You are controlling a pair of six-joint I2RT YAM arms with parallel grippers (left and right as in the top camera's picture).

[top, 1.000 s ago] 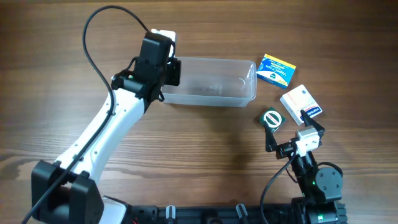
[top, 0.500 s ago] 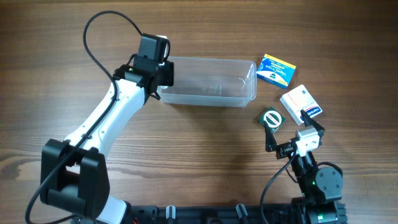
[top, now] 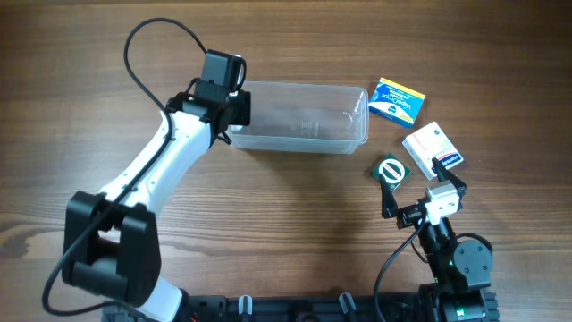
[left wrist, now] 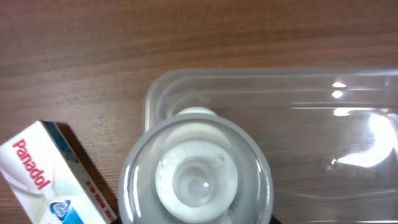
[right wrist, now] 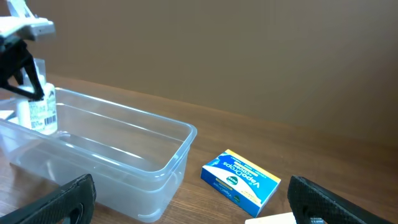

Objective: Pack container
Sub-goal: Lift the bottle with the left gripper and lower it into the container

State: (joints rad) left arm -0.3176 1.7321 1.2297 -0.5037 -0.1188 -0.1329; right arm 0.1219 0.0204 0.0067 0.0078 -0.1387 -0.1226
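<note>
The clear plastic container (top: pixel 304 146) lies at the table's far middle; it also shows in the left wrist view (left wrist: pixel 261 73) and the right wrist view (right wrist: pixel 168 155). My left gripper (top: pixel 234 107) is over the container's left end, shut on a small white bottle with a clear cap (left wrist: pixel 196 177). In the right wrist view the bottle (right wrist: pixel 37 106) hangs upright, low inside that end. My right gripper (top: pixel 420 192) is open and empty near the front right, well apart from the container.
A blue VapoDrops box (top: pixel 397 100) lies right of the container, also in the right wrist view (right wrist: pixel 241 176). A white box (top: pixel 431 148) and a green round-marked packet (top: pixel 390 171) lie below it. A Panadol box (left wrist: pixel 46 177) lies left of the container.
My left gripper has come down with the bottle at the container's left end and its arm has swung slightly left. The right arm has not moved.
</note>
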